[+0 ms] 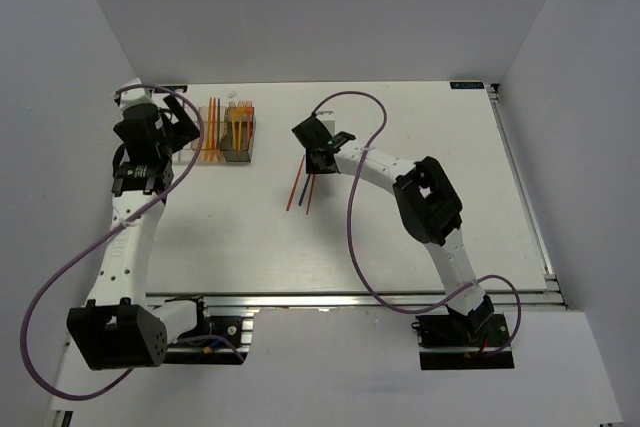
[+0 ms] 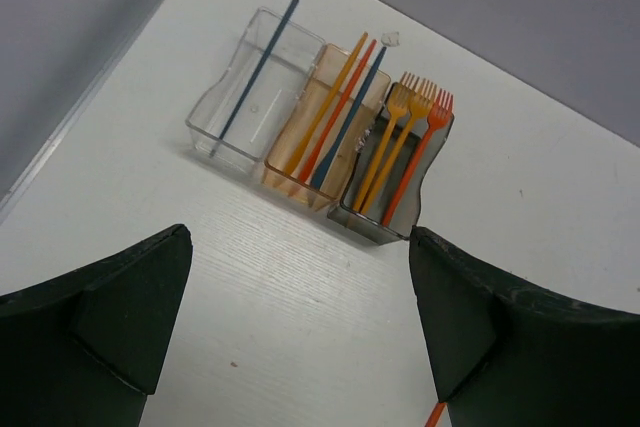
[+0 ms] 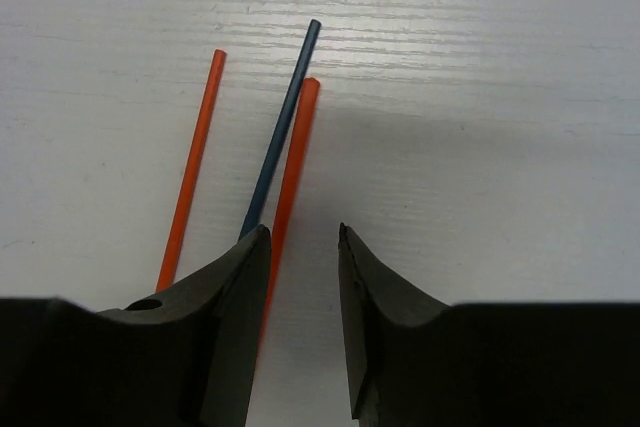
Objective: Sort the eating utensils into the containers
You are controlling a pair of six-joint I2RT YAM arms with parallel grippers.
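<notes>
Eating utensils left loose are 3 thin sticks (image 3: 283,137), 2 orange-red and 1 dark blue, lying nearly parallel at mid-worktop, their long axes running from the far edge toward the near edge with a slight leftward slant. The right hand (image 3: 303,232) hovers over them, narrowly parted and grasping nothing. The left hand (image 2: 300,237) gapes wide and empty beside the containers (image 2: 240,137) near the far-left corner.

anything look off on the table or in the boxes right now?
Nothing spilled or broken. The only stragglers are three loose sticks, two orange-red and one dark blue, lying close together on the table below the narrowly parted right gripper. The boxes stand upright, utensils leaning inside.
</notes>
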